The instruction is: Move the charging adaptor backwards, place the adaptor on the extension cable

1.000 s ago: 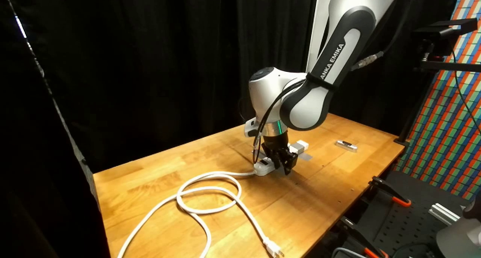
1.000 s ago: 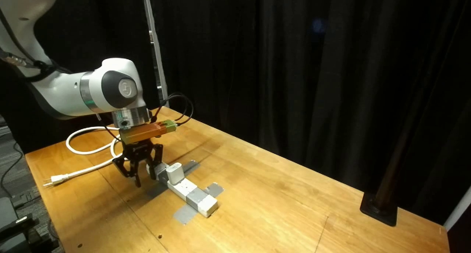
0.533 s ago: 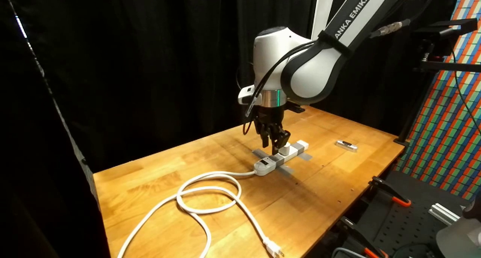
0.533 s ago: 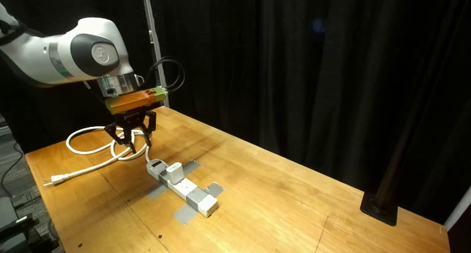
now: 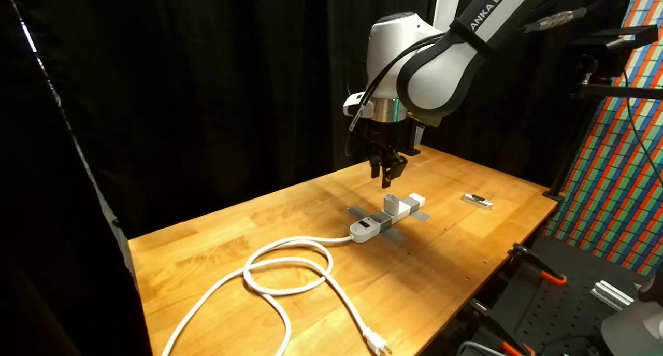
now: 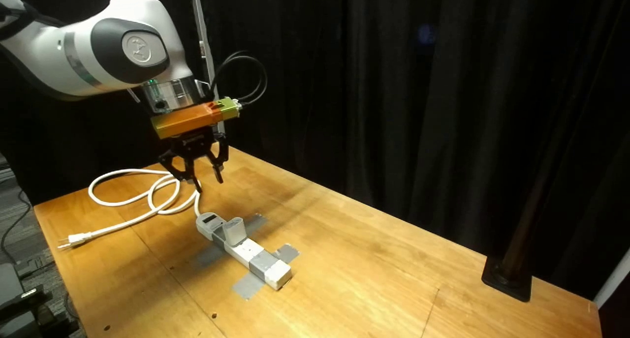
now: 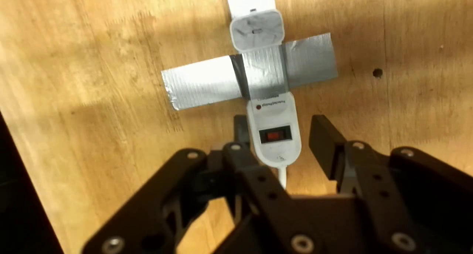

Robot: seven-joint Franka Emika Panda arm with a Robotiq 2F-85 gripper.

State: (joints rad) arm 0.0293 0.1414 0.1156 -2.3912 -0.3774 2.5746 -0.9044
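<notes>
The pincer (image 6: 209, 183) hangs above the counter (image 6: 369, 289), its fingers well apart, with nothing held between them. The charging adaptor (image 7: 257, 30) stands upright, or almost so, on the white body of the extension cable (image 7: 279, 152), just beside the band of grey tape (image 7: 264, 71) nearer to the switch (image 7: 274, 135). In the wrist view the gap of the pincer appears over the switch end, apart from the adaptor; a free socket (image 7: 249, 0) shows on the far side of it.

I suppose the step in hand is the approach, before the adaptor is shifted backwards; however, the placing may also be finished already, since how deep it sits is hidden. If it must be shifted, the next move calls for bringing the pincer over the adaptor, going down with both fingers beside it, closing, and pulling straight up. Which direction "backwards" means, I cannot tell.
</notes>
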